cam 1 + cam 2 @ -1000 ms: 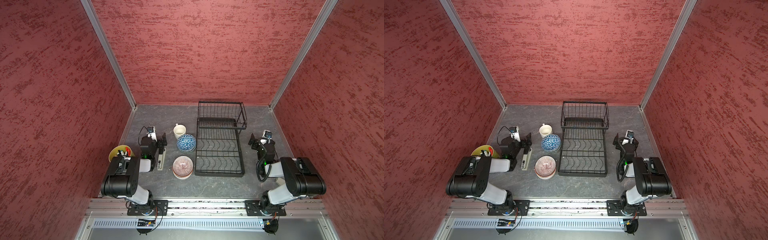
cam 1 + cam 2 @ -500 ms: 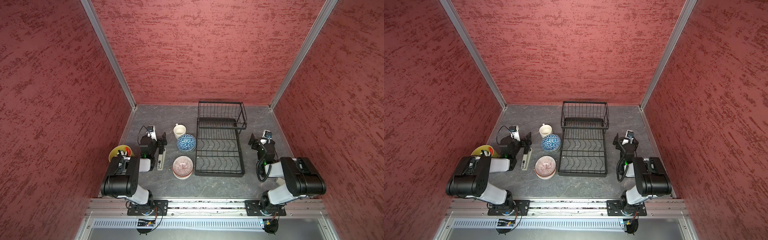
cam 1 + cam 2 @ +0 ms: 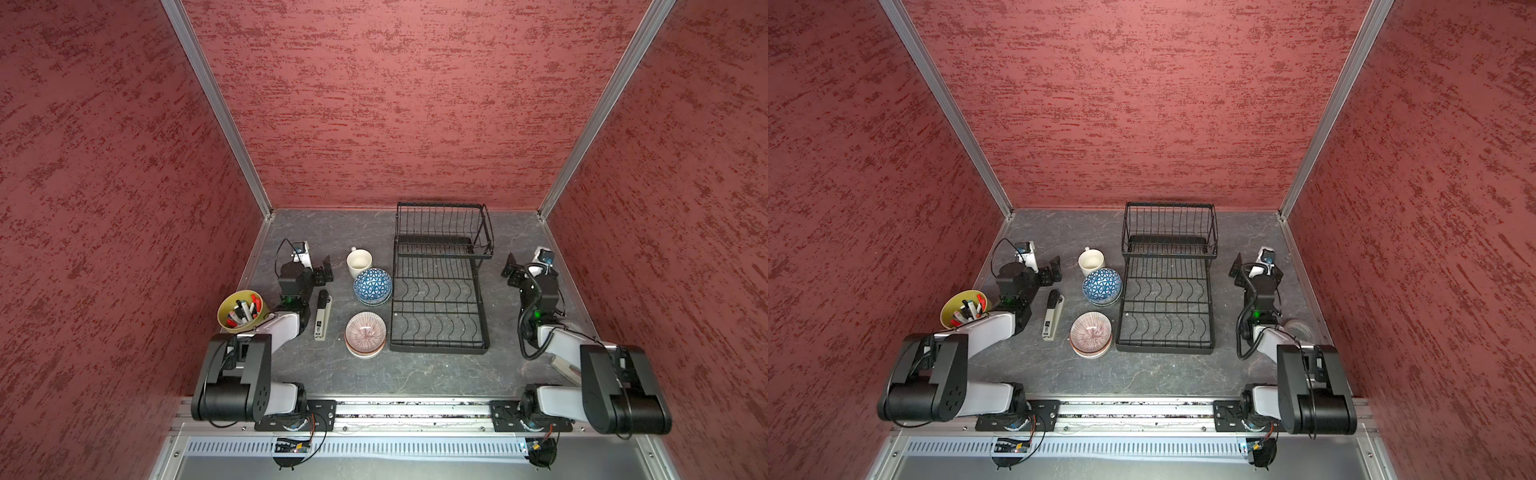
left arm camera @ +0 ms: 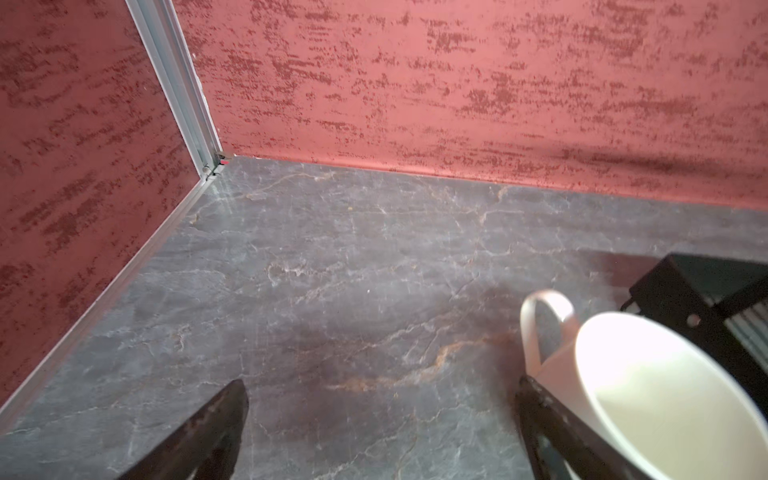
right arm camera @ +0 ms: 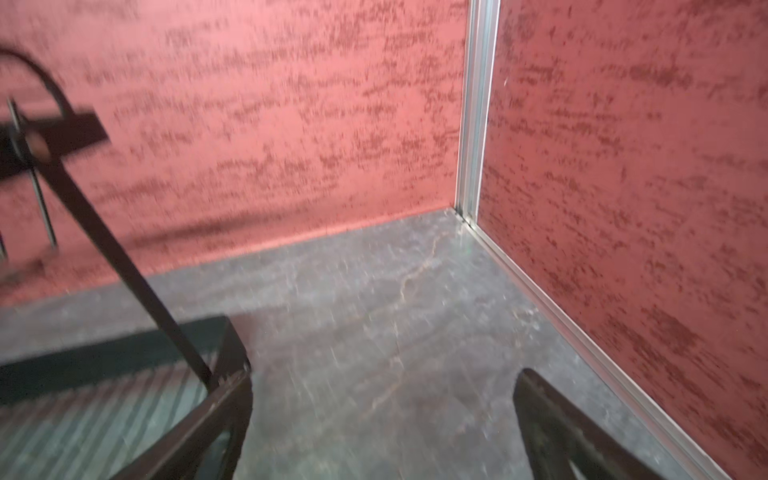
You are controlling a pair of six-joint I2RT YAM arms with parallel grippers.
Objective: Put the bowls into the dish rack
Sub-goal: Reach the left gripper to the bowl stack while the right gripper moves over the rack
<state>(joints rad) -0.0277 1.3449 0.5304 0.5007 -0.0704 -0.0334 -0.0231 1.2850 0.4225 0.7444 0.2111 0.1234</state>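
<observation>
My L gripper (image 4: pixel 382 390) & R gripper (image 5: pixel 384 378) both wide open, nothing held; bowls (image 3: pixel 372 284) in 2 stacks just beside dish rack (image 3: pixel 438 348).

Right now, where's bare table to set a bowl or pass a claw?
Bare grey table runs along the front, between the black wire dish rack and the rail. More lies in the back-left corner behind the cream mug, and between rack and right claw. Crowded: mug, blue-triangle bowls and pink-striped bowls line the rack's left side.

obstacle: mug (image 3: pixel 359 262) just beside bowls (image 3: pixel 372 284) | free: over dish rack (image 3: pixel 436 347) (slots apparently bare)
</observation>
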